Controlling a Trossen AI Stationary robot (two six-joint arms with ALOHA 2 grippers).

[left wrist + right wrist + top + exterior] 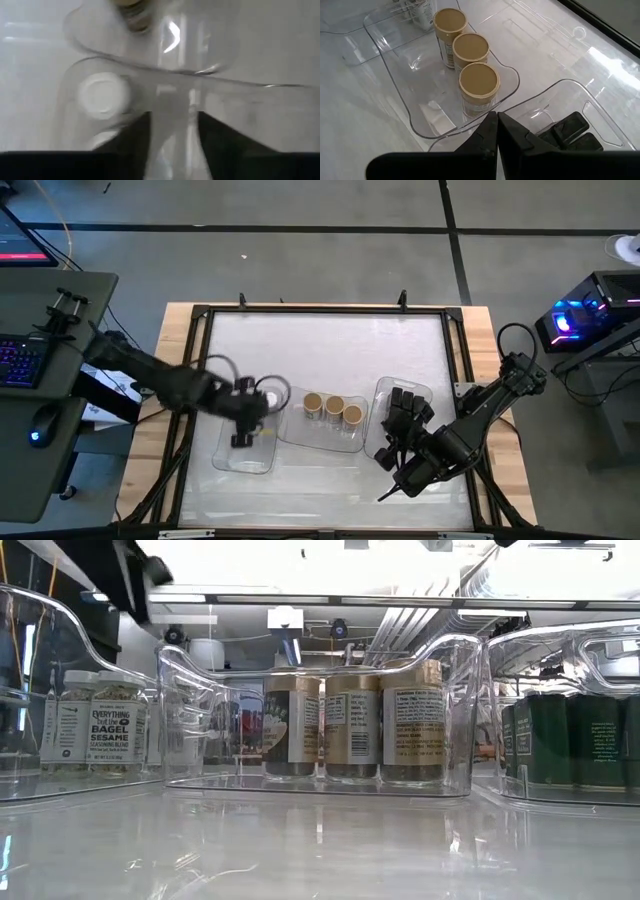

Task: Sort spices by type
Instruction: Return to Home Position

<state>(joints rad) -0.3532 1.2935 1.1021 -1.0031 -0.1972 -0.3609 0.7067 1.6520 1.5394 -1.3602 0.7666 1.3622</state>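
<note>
White-lidded jar in left tray just beside spread, empty left gripper; right gripper clenched, empty

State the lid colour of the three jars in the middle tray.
Tan lids; best in right wrist view.

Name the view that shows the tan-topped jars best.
Right wrist view: all three tan-topped jars show lids and sides. High view gives lids and a little of the sides; low view only labelled sides; left wrist view barely catches one.

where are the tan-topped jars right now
High view: the three tan-topped jars stand in a row in the middle tray, left of the black boxes.
</note>
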